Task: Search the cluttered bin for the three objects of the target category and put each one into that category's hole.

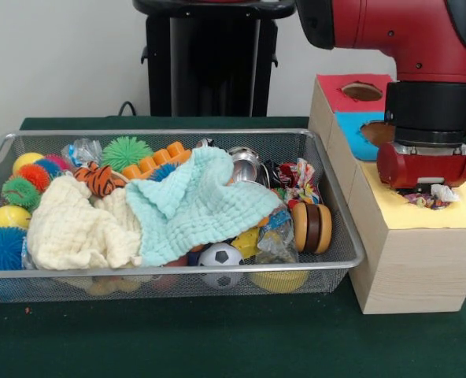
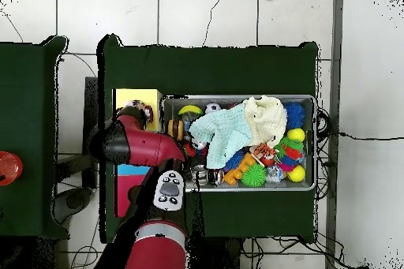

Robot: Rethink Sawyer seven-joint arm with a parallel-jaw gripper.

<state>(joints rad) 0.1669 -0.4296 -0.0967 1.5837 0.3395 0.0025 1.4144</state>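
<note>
The wire mesh bin (image 1: 178, 270) sits on the green table, full of toys; it also shows in the overhead view (image 2: 237, 98). My gripper (image 1: 427, 191) hangs below the red wrist, right over the hole in the yellow top of the wooden box (image 1: 453, 214). A multicoloured rope toy (image 1: 431, 197) with a white frayed end shows at that hole, directly under the gripper. I cannot see whether the gripper holds it. In the overhead view the arm (image 2: 142, 143) covers the gripper and most of the box.
The bin holds a mint cloth (image 1: 194, 205), a cream cloth (image 1: 79, 224), a soccer ball (image 1: 220, 256), a wooden yo-yo (image 1: 312, 228), spiky balls (image 1: 126, 150), a tiger toy (image 1: 99, 179) and candy packets (image 1: 300, 177). Blue (image 1: 359, 130) and red (image 1: 339, 98) box tops lie behind the yellow one.
</note>
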